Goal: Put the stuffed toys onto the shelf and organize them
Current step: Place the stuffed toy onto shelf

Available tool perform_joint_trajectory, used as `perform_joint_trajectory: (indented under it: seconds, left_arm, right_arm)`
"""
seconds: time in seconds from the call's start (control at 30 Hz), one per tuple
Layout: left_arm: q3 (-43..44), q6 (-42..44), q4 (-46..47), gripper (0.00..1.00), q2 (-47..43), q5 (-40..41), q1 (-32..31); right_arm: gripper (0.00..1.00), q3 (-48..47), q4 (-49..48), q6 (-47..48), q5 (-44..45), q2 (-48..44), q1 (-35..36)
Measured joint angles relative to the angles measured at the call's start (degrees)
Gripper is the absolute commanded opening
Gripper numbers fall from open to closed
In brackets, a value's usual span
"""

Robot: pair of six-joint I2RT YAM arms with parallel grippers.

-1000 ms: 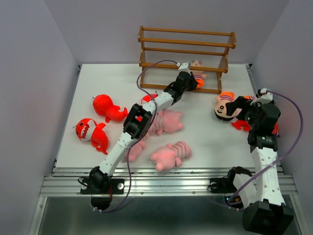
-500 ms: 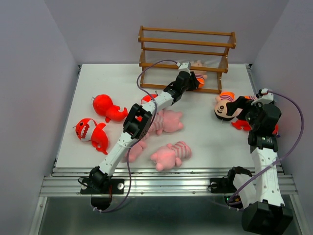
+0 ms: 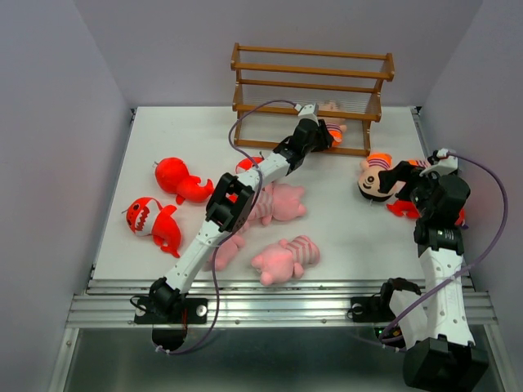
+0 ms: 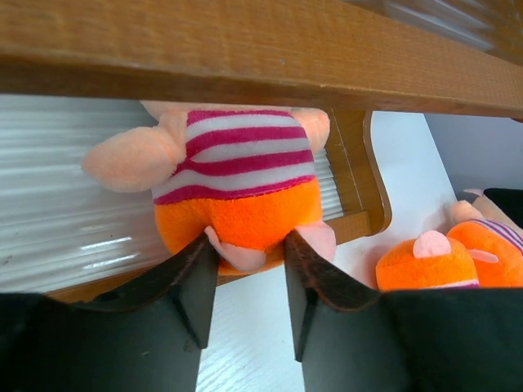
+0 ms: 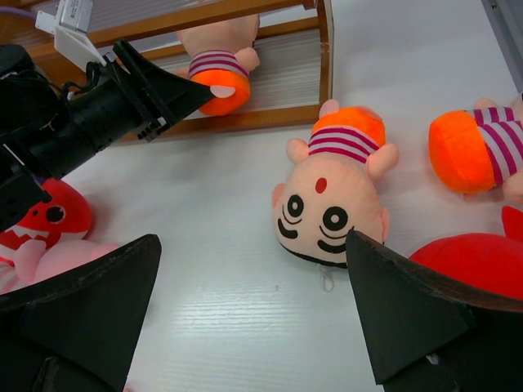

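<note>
We are looking at one striped doll that is lying on the lowest level of the shelf, toward that level's right end, with its orange bottom poking out over the front rail. The left hand is clenching that orange bottom, with a dark finger pressing on each side of a pale foot. In the overhead view the shelf is standing at the top centre of the desk. To its lower right a second doll is lying face up on the desk. A third doll is lying at the right edge of the right wrist view, just above a red shark. The right hand is hanging released over them, its fingers spreading wide and touching nothing. At the left of the overhead view an upper-left shark and a lower-left shark are lying near each other. At the centre a pink animal is lying beside the left arm, and a nearer pink animal is lying below it.
</note>
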State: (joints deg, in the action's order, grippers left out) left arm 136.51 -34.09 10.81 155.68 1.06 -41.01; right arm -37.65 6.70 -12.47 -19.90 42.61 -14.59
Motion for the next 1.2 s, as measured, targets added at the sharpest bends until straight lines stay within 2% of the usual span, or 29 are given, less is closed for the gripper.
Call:
perform_joint_trajectory:
  seconds: [0.07,0.13,0.27,0.4,0.6,1.03,1.1,1.13,1.2]
  left_arm:
    - [0.00,-0.31,-0.07,0.33,0.00,0.02,0.00]
    - [0.00,-0.50,-0.24,0.26,0.00,0.02,0.04]
    - [-0.04,-0.70,-0.37,0.18,0.00,-0.11,0.24]
    - [-0.37,-0.55,-0.31,0.13,-0.04,-0.31,0.37]
    - [-1.16,1.03,-0.15,0.12,-0.61,-1.95,0.39]
    - [-1.95,4.15,-1.70,0.15,-2.60,-5.79,0.37]
    - [-1.95,4.22,-1.75,0.23,-2.64,-6.05,0.37]
    - [-1.95,4.22,-1.86,0.32,-2.64,-6.16,0.37]
    - [-1.95,4.39,-2.10,0.41,-2.64,-6.23,0.37]
  right_arm:
    - [1.00,0.04,0.07,0.00,0.00,0.00,0.00]
    - [1.00,0.04,-0.07,0.00,0.00,-0.07,0.00]
    - [1.00,0.04,-0.31,0.00,0.00,-0.26,-0.13]
    - [1.00,0.04,-0.33,-0.02,0.00,-0.26,-0.42]
    - [1.00,0.04,-0.37,-0.02,-0.02,-0.26,-0.44]
    - [1.00,0.15,-0.74,-0.22,-0.07,-0.28,-0.74]
    - [1.00,0.15,-0.74,-0.26,-0.04,-0.28,-0.85]
    - [1.00,0.15,-0.74,-0.31,-0.07,-0.28,-0.87]
    - [1.00,0.15,-0.74,-0.39,-0.07,-0.31,-0.87]
